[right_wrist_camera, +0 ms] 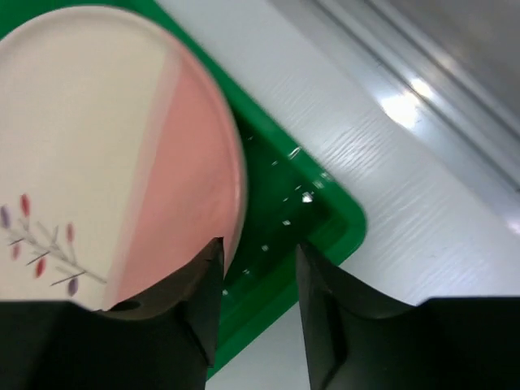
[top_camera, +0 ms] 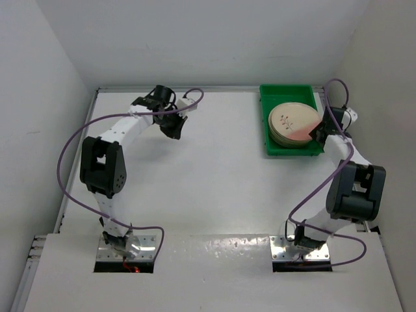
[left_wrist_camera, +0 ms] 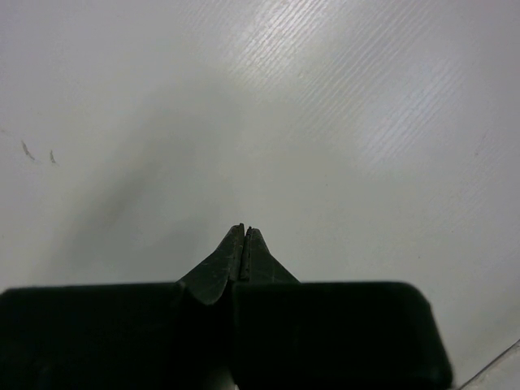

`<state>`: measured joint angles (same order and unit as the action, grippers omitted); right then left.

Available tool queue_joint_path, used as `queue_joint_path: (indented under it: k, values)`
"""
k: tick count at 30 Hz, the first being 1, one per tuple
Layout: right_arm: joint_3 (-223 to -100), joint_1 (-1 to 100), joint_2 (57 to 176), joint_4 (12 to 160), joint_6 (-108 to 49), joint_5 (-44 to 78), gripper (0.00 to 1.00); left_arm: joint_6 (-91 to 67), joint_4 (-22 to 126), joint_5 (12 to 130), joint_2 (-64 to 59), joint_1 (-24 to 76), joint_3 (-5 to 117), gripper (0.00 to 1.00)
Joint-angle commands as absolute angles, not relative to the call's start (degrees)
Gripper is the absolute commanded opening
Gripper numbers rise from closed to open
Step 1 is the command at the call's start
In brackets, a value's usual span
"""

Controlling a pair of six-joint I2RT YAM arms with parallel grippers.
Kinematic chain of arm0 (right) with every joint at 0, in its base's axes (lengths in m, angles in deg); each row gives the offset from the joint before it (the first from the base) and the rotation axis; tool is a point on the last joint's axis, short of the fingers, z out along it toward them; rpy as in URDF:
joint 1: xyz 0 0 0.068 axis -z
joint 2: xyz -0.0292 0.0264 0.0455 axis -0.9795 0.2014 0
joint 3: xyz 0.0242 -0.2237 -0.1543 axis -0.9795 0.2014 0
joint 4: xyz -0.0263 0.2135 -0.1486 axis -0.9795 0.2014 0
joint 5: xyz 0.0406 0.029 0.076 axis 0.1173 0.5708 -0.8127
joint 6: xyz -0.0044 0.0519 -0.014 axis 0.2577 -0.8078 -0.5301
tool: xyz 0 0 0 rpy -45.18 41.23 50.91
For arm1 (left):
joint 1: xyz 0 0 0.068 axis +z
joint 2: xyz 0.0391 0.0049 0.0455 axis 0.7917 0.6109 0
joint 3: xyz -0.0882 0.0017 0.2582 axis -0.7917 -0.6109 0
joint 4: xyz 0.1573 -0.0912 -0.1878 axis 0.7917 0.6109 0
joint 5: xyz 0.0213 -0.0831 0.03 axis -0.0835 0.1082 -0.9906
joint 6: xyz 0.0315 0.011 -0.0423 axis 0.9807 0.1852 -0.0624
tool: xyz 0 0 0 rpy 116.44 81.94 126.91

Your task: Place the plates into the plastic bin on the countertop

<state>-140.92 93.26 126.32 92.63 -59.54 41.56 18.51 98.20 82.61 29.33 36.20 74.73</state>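
Observation:
A stack of cream plates lies in the green plastic bin at the back right of the white countertop. The top plate has a pink segment and a dark sprig motif. My right gripper is open and empty, just above the bin's near right corner, its left finger beside the top plate's pink edge. In the top view it is at the bin's right rim. My left gripper is shut and empty over bare countertop at the back left, where the top view also shows it.
White walls bound the countertop at the back and both sides. A metal edge strip runs just right of the bin. Purple cables loop beside each arm.

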Motion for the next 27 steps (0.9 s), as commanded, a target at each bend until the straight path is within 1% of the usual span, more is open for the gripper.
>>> queue_joint_path:
  k: [1, 2, 3, 9, 10, 11, 13, 14, 15, 17, 18, 20, 21, 23, 24, 27]
  values:
    - [-145.54, 93.76, 129.52, 95.95, -54.33, 48.62, 0.36, 17.96, 98.16, 83.74, 29.47, 37.22, 74.67, 0.0]
    - [-147.9, 93.76, 130.32, 95.78, -53.97, 47.65, 0.36, 17.96, 98.16, 83.74, 29.47, 37.22, 74.67, 0.0]
    - [-148.44, 93.94, 132.76, 95.69, -51.8, 45.47, 0.36, 17.96, 98.16, 83.74, 29.47, 37.22, 74.67, 0.0]
    - [-151.96, 94.29, 138.05, 93.14, -50.9, 41.41, 0.35, 17.96, 98.16, 83.74, 30.0, 38.28, 74.14, 0.0]
    - [-152.23, 94.81, 138.49, 92.79, -50.63, 40.01, 0.35, 17.96, 98.16, 83.22, 30.0, 38.89, 74.14, 0.0]
    - [-152.14, 94.82, 138.5, 92.7, -50.2, 36.08, 0.35, 17.96, 98.16, 83.21, 30.0, 38.89, 74.14, 0.0]
    - [-150.66, 94.73, 138.33, 90.95, -49.93, 34.11, 0.32, 17.96, 98.16, 83.21, 30.0, 39.42, 74.14, 0.0]
    - [-150.12, 94.73, 138.15, 90.51, -50.02, 33.06, 0.29, 17.96, 98.16, 83.21, 30.0, 39.42, 74.14, 0.0]
    - [-148.64, 94.64, 137.45, 89.63, -49.93, 32.88, 0.23, 17.96, 98.16, 83.21, 30.52, 39.42, 74.14, 0.0]
    - [-147.66, 94.55, 137.27, 89.8, -50.63, 33.4, 0.22, 17.96, 98.68, 83.21, 30.53, 39.95, 74.14, 0.0]
    - [-146.96, 94.56, 136.75, 89.71, -50.98, 34.88, 0.17, 17.96, 98.69, 83.21, 30.53, 39.95, 74.14, 0.0]
    - [-145.9, 94.56, 136.13, 89.98, -51.25, 35.68, 0.12, 17.96, 98.69, 83.21, 30.53, 40.48, 74.67, 0.0]
    - [-145.12, 94.56, 135.34, 90.06, -51.16, 36.3, 0.06, 17.96, 98.69, 83.21, 31.05, 40.48, 74.67, 0.0]
    - [-144.85, 94.82, 134.98, 89.8, -51.42, 36.22, 0.01, 17.96, 98.69, 83.21, 31.06, 40.48, 74.67, 0.0]
    - [-144.85, 94.82, 134.98, 89.8, -51.51, 35.17, 0.0, 17.96, 98.69, 83.21, 31.06, 40.48, 74.67, 0.0]
    - [-145.72, 94.99, 134.81, 90.68, -52.21, 35.24, 0.0, 17.96, 98.69, 83.21, 31.58, 41.0, 75.29, 0.0]
